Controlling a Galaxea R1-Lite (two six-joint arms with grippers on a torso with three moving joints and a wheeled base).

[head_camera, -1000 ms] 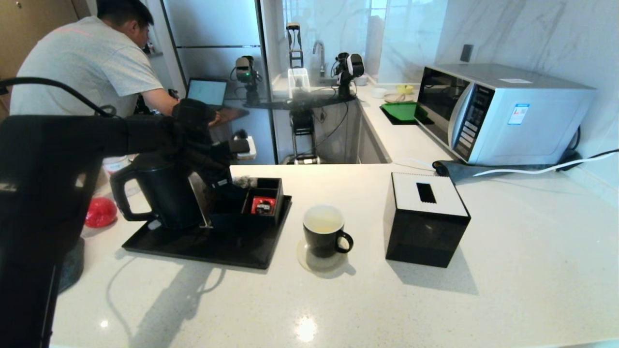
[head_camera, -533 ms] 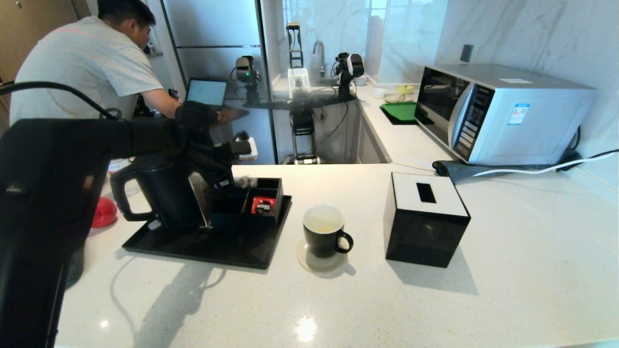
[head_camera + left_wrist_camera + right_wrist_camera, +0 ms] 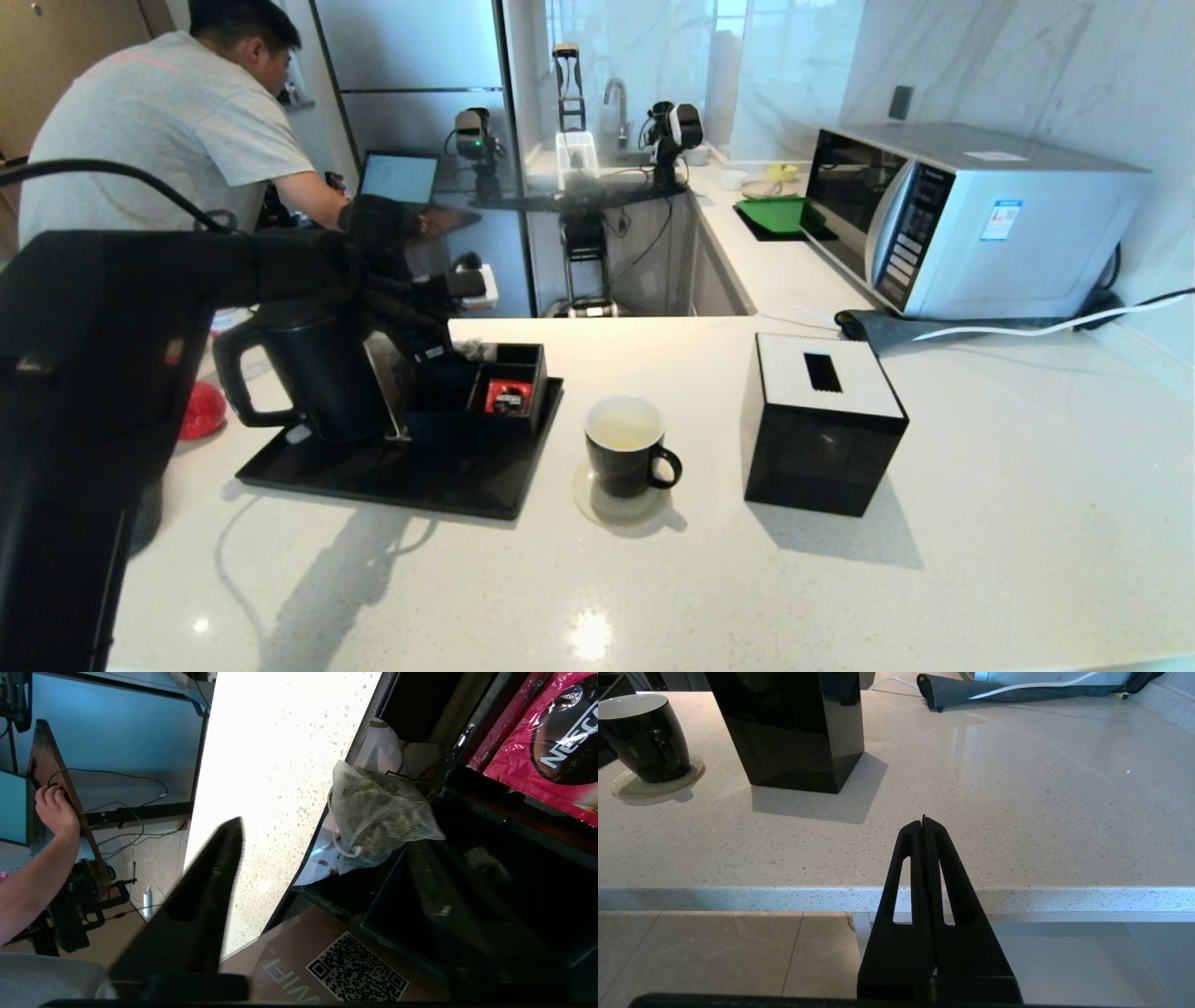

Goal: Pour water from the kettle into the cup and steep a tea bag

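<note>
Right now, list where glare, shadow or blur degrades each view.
Head view: ceiling-light glare on the speckled white countertop, black tissue box casting a shadow. Left wrist view: blurred left end effector, overexposed countertop. Right wrist view: sharp, soft box shadow.

Head cam high; wrist cams close.

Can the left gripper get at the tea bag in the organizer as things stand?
Probably yes. The left gripper is open, its fingers either side of the tea bag, which sits on the organizer divider's edge with nothing over it.
</note>
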